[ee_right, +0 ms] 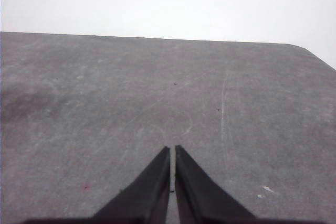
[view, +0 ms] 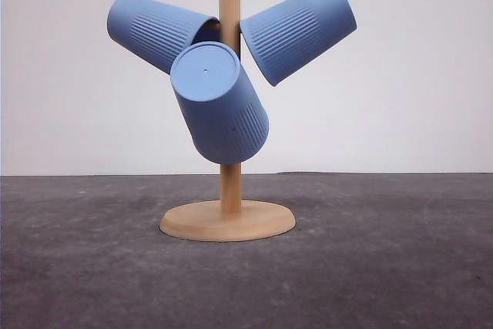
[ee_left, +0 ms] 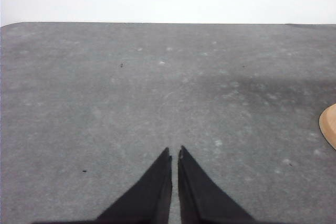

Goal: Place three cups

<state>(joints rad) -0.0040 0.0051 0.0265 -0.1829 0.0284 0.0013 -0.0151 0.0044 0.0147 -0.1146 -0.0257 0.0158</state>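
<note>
The desk is dark gray and fills the lower part of the front view. Its top looks rough, with small pale spots and thin scratches. A wooden cup stand sits right on it, near the middle of the frame. The stand has a flat round base and a straight wooden pole going up from the middle. In the left wrist view, a bit of the round wooden base shows at the right edge, lying on the gray desk.
</note>
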